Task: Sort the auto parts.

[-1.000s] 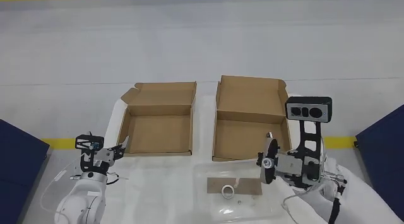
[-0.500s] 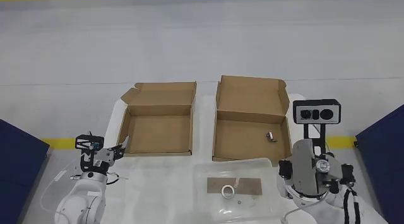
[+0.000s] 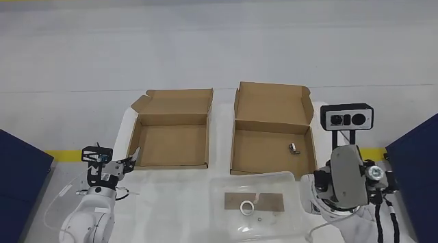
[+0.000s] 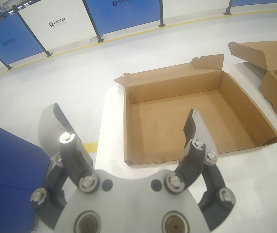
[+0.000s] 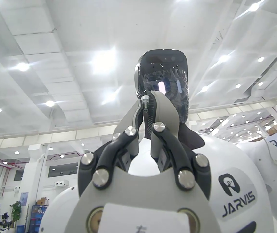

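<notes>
**Item 1, screw** (image 5: 144, 103). We list a small metal part with a threaded shank, short and slim. It is pinched at the very tips of the right gripper (image 5: 148, 99). Its long axis runs along the fingers (image 5: 162, 112), and one end stands clear past the tips, pointing away from the wrist toward the ceiling. The jaws are closed on it, grey shells over ribbed black pads. The right arm (image 3: 345, 185) sits just beside the right end of the tray.

**Item 2, tray** (image 3: 222, 192). We list a clear plastic tray, shallow and rectangular with rounded corners, lying on the white table (image 3: 171, 188).
- A flat brown strip (image 3: 270, 202) lies lengthwise across its middle.
- A pale ring (image 3: 246, 207) lies on the strip.
- A tiny dark piece (image 3: 262, 220) lies on the tray's near side, too small for us to name.

**Item 3, right box** (image 3: 260, 154). We list a plain brown cardboard box with its lid flap up, directly beyond the tray. A small metal part (image 3: 294, 148) lies in it, beyond the tray's right end. We cannot tell which way that part points.

**Item 4, left box** (image 4: 182, 117). We list a second box of the same cardboard, with its flap folded back, beyond the tray and to its left.

**Item 5, left gripper** (image 4: 125, 124). Its jaws are spread wide and hold nothing. It is held well to the left of the tray.
</notes>
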Motion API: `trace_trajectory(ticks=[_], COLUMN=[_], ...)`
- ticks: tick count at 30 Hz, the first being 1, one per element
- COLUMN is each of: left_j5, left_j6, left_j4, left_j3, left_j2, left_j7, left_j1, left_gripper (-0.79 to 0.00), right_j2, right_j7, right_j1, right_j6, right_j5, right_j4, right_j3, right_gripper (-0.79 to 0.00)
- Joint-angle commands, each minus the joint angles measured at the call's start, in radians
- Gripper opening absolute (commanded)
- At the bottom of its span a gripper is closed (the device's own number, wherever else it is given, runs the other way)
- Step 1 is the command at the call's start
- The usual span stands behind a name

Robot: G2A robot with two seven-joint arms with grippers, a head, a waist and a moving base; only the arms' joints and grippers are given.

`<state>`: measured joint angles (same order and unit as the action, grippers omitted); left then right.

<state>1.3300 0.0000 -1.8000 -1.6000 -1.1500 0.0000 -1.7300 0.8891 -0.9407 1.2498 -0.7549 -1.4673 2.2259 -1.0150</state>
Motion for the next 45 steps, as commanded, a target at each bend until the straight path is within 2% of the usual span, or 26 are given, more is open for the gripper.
trace_trajectory(ticks=[1, 12, 24, 33, 39, 45], left_j5=[0.0, 0.0, 0.0, 0.0, 0.0, 0.0], left_j6=[0.0, 0.0, 0.0, 0.0, 0.0, 0.0], left_j4=[0.0, 0.0, 0.0, 0.0, 0.0, 0.0], left_j3=[0.0, 0.0, 0.0, 0.0, 0.0, 0.0], left_j2=[0.0, 0.0, 0.0, 0.0, 0.0, 0.0], left_j7=[0.0, 0.0, 0.0, 0.0, 0.0, 0.0], left_j1=[0.0, 0.0, 0.0, 0.0, 0.0, 0.0], left_gripper=[0.0, 0.0, 0.0, 0.0, 0.0, 0.0], right_j2=[0.004, 0.022, 0.054, 0.055, 0.053, 0.035], right_j7=[0.01, 0.083, 0.054, 0.053, 0.111, 0.122], right_j1=[0.004, 0.036, 0.053, 0.053, 0.072, 0.129], right_j6=[0.011, 0.075, 0.102, 0.103, 0.178, 0.301], right_j5=[0.033, 0.237, 0.168, 0.167, 0.329, 0.569], right_j4=[-0.003, 0.008, 0.021, 0.02, 0.0, -0.021], right_j3=[-0.013, -0.08, -0.091, -0.091, -0.179, -0.343], right_gripper=[-0.785, -0.785, -0.785, -0.785, -0.785, -0.785])
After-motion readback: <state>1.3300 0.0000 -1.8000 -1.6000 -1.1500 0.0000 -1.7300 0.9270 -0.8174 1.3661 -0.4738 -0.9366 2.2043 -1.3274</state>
